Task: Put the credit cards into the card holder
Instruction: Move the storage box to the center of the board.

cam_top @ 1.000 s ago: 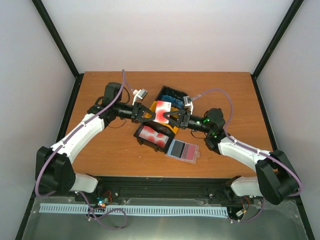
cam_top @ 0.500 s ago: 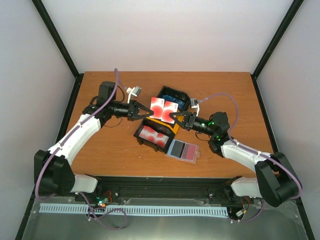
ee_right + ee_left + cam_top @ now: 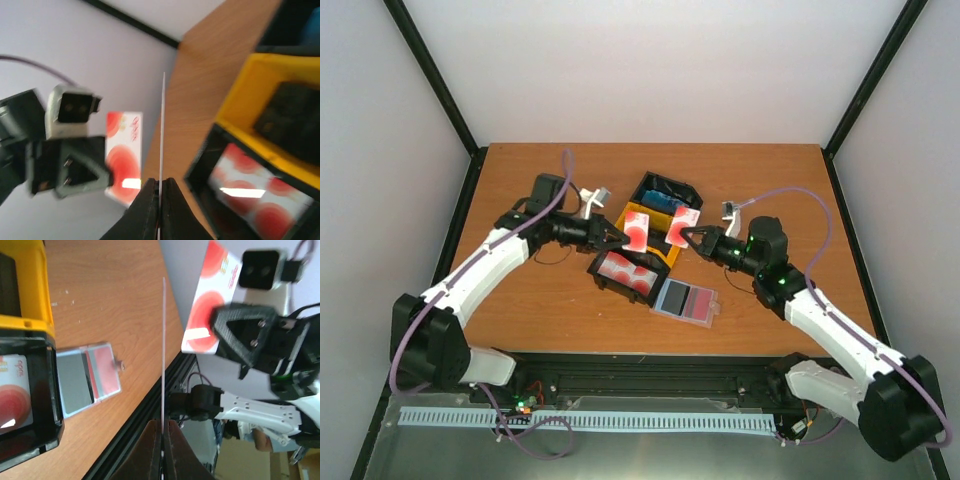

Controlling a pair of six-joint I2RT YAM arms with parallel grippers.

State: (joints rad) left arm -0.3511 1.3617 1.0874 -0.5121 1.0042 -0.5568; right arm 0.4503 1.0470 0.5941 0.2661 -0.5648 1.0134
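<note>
The left jaws are closed tightly on one red-and-white credit card (image 3: pixel 638 230), which is held in the air over the yellow bin (image 3: pixel 247 87), and the right jaws are closed in the same way on a second card (image 3: pixel 681 227), just beside the first one but not touching it. In each wrist view the held card is seen only as a thin edge between the pressed jaws. The card holder (image 3: pixel 685 300) is laid open on the tabletop (image 3: pixel 540 300), just beside the black bin (image 3: pixel 601 268) in which more red-and-white cards (image 3: pixel 628 270) are kept.
</note>
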